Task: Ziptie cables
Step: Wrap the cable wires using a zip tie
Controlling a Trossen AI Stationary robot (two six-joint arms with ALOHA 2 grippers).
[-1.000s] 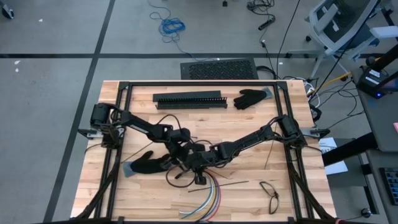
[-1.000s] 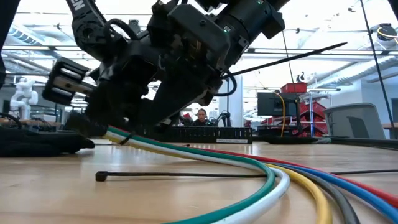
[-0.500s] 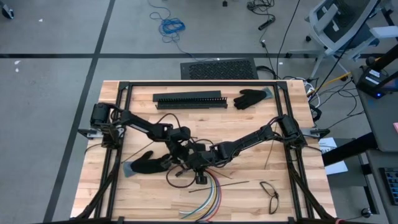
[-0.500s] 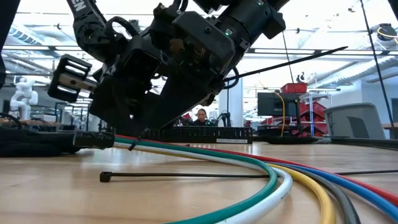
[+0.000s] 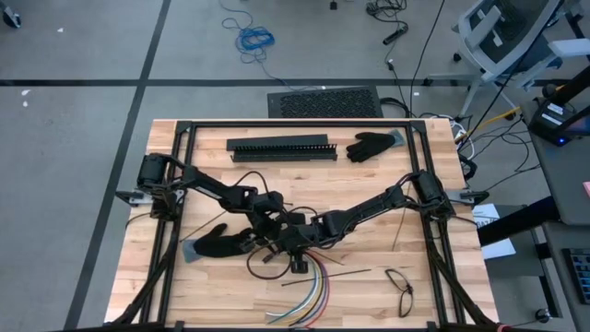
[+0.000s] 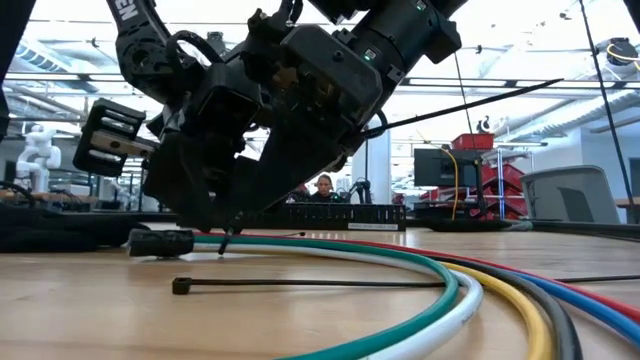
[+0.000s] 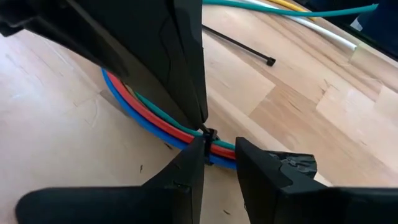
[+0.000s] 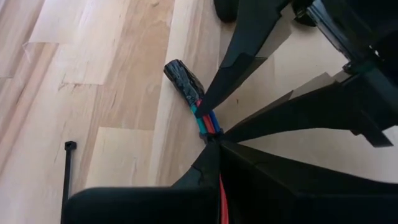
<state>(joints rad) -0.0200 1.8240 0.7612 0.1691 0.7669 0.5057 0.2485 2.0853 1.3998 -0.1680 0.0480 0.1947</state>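
The cables (image 6: 420, 275) are a bundle of green, white, yellow, grey, blue and red wires, fanning toward the near edge (image 5: 313, 295). The bundle's black-taped end (image 8: 182, 77) lies low at the table. A black zip tie (image 7: 210, 134) wraps the bundle just behind that end, and its long tail (image 6: 470, 100) sticks up to the right. Both grippers meet at the tie in mid-table. My left gripper (image 7: 217, 144) has a narrow gap with the tied spot in it. My right gripper (image 8: 214, 142) is shut at the tie. My left gripper has the bundle's tied spot (image 7: 214, 153) between its fingertips, close to the taped end (image 7: 292, 163). The fingers slant down from the table's left. Whether the pads bear on the wires or on the tie's loop I cannot tell. My right gripper is shut at the zip tie's head (image 7: 209, 132), slanting down from the table's right. Its own fingers hide the place of contact, so which part of the tie it has does not show.
A loose zip tie (image 6: 300, 284) lies on the wood near the bundle. A black glove (image 5: 217, 242) sits left of the grippers, another (image 5: 369, 145) at the far right beside a long slotted bar (image 5: 281, 148). A small black loop (image 5: 398, 286) lies near right.
The bundle's taped end, held up close under the grippers a second ago, has come down to the table top, and the cables' arc has swung with it. The loose zip tie has slid slightly toward the table's right. Both hands have stayed in place.
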